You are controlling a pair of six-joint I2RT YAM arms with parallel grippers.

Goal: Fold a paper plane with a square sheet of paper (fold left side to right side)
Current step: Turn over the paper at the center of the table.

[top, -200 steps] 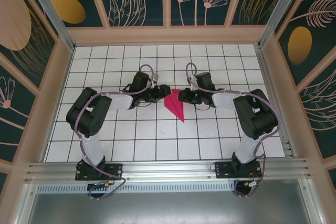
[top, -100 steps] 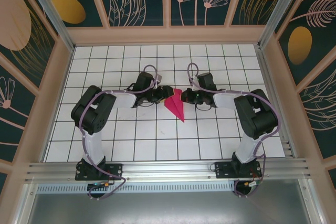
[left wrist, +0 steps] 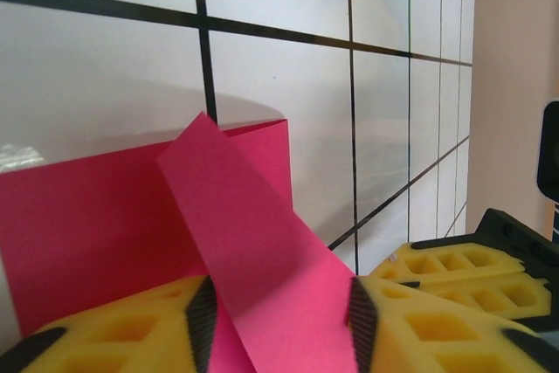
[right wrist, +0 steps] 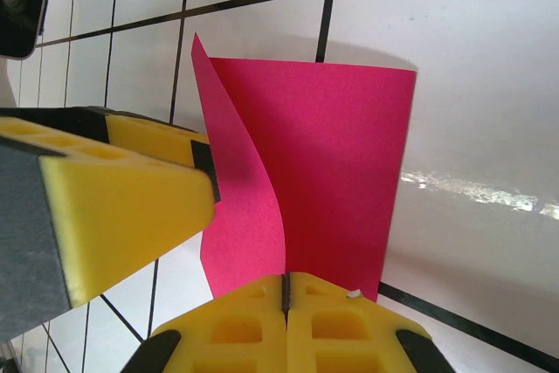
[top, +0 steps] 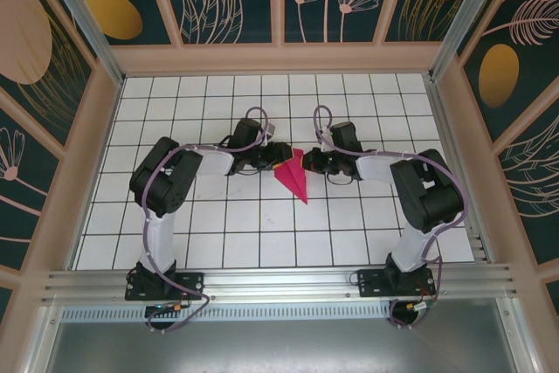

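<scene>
One pink paper (top: 294, 179) lies mid-way across the bench (top: 218, 233), between two grippers that meet over its far end. From above it is already a narrow dart, with its tip pointing toward the arm bases. The step in hand looks like the left-to-right fold, since a flap on the left side stands up off the sheet. The left gripper (left wrist: 281, 321) has its jaws apart; the flap runs through the gap between its yellow pads (left wrist: 113, 329) and does not look pinched. The right gripper (right wrist: 285, 299) has its jaws together, clamped on the paper's edge where the curl runs into them. Next, I judge, the left jaws must close on the flap and carry it rightward, edges matched, while the right gripper steadies the sheet. Count: one paper, two grippers, two pads each
</scene>
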